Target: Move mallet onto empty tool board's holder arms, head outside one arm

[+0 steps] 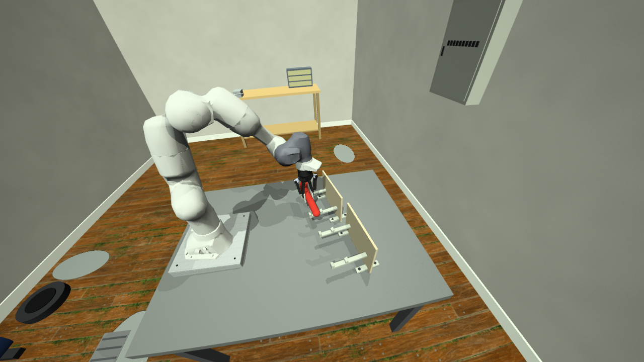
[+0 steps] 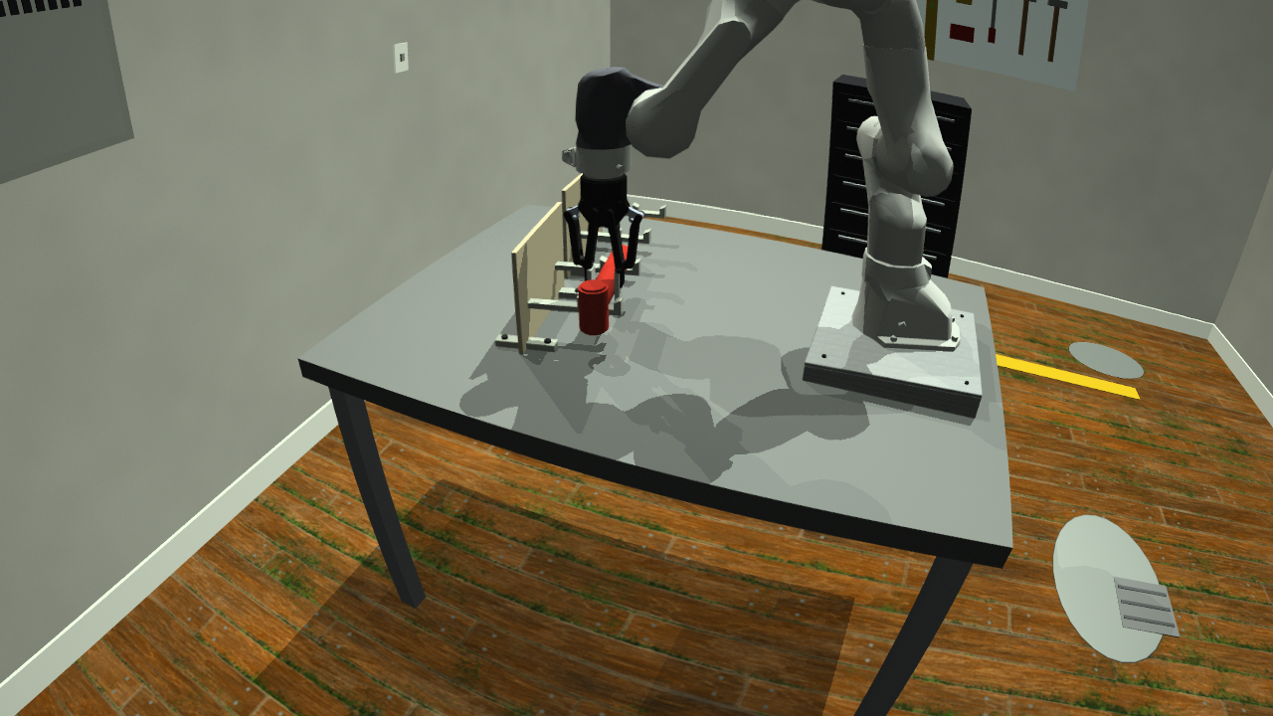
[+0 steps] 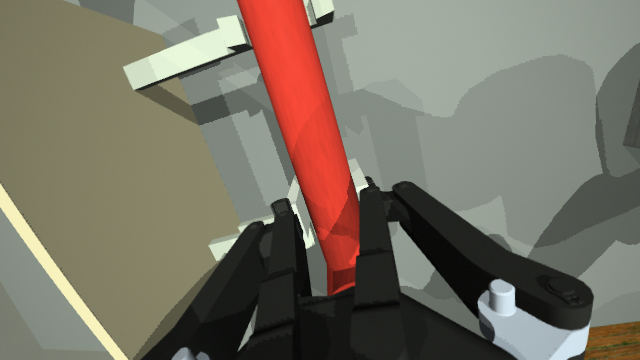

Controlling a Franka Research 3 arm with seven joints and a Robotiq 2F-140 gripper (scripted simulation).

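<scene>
The mallet point(image 2: 602, 286) lies across the holder arms of the far tool board point(image 1: 333, 193), directly below the gripper point(image 3: 327, 220), whose fingers are clamped on its red handle. The empty tool board point(image 1: 361, 236) stands beside it.

wooden shelf point(image 1: 283, 92) | black drawer cabinet point(image 2: 899, 169) | black tyre point(image 1: 43, 302)

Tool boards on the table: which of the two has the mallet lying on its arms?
The tool board farther from the top camera, beside the gripper, bears the red mallet; the nearer board's arms are bare.
</scene>
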